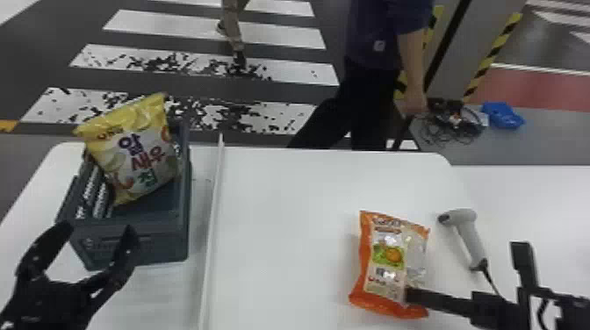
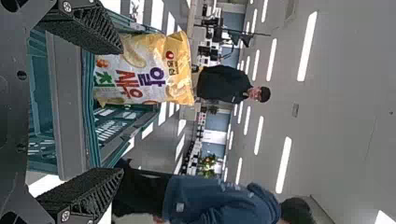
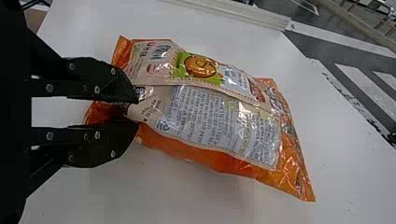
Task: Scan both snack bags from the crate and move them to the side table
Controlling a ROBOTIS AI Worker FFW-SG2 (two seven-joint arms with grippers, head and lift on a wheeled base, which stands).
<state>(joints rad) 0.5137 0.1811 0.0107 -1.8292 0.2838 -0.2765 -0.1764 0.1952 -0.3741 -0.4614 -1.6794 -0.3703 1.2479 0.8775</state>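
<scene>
In the head view, my left gripper (image 1: pixel 98 234) stands open at the near side of the crate (image 1: pixel 145 241). A yellow snack bag (image 1: pixel 140 153) leans upright inside that crate, beyond the fingers. The left wrist view has the yellow bag (image 2: pixel 144 70) past the spread left gripper (image 2: pixel 122 112), nothing between its fingers. My right gripper (image 1: pixel 408 295) is at the near right edge of the orange snack bag (image 1: pixel 388 259), over the white table. In the right wrist view the right gripper (image 3: pixel 137 112) is shut on a pinched end of the orange bag (image 3: pixel 215 121).
A grey hand scanner (image 1: pixel 466 234) with a black cable lies right of the orange bag. A raised white strip (image 1: pixel 213 219) runs along the table (image 1: pixel 281 197) between crate and orange bag. A person stands past the table's far edge.
</scene>
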